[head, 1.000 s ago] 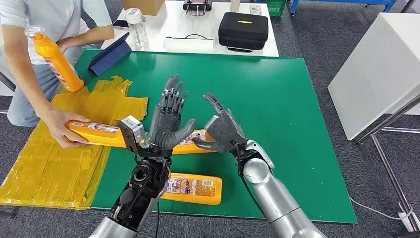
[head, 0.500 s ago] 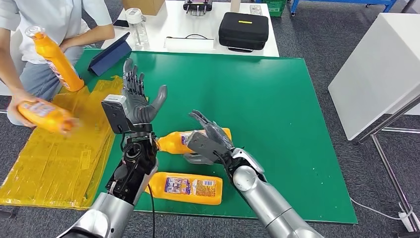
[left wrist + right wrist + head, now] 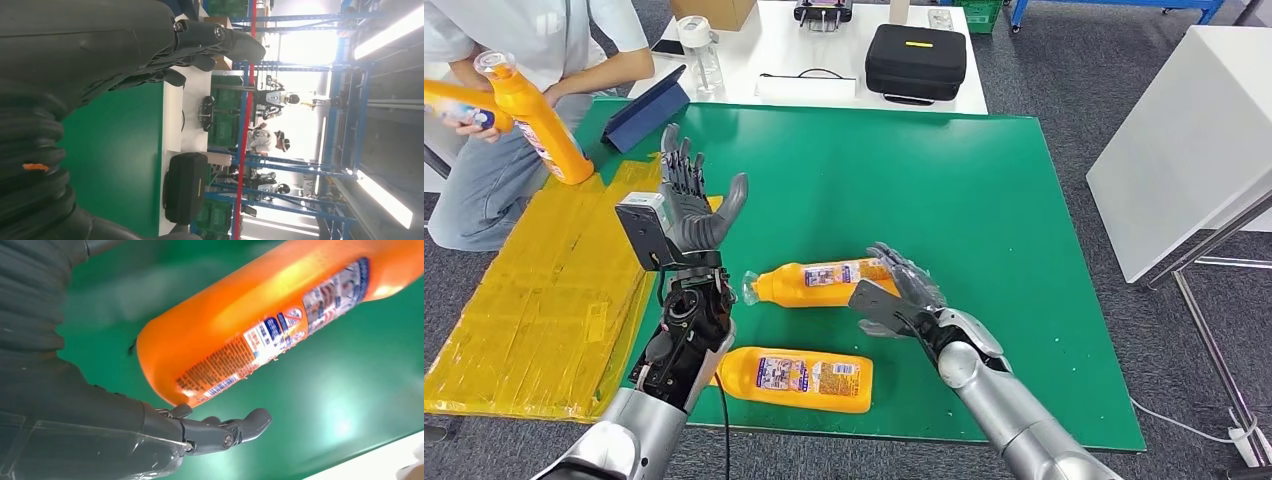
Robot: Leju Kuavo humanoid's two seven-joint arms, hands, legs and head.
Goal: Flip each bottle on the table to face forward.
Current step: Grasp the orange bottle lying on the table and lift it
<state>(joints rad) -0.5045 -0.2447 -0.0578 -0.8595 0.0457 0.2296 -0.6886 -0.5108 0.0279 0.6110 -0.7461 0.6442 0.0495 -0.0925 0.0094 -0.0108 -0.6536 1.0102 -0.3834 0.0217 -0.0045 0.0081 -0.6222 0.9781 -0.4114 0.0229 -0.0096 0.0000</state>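
Two orange plastic bottles lie on their sides on the green bench (image 3: 984, 200). Far orange bottle with printed label (image 3: 819, 281): mid-bench, cap toward the robot's left. Near orange bottle with printed label (image 3: 799, 379): by the front edge. Right hand (image 3: 892, 297): fingers spread, cupped at the far bottle's base, grasping nothing. Left hand (image 3: 686, 208): raised upright, fingers apart, empty.

Head view: high on the robot, facing forward and down over the green table (image 3: 984, 180).
Left wrist view: turned sideways, close behind the left hand (image 3: 150, 45), facing across the table toward the black case (image 3: 185, 187), which the head view shows at 12 o'clock.
Right wrist view: very close, facing the orange bottle (image 3: 280, 315) lying mid-table.
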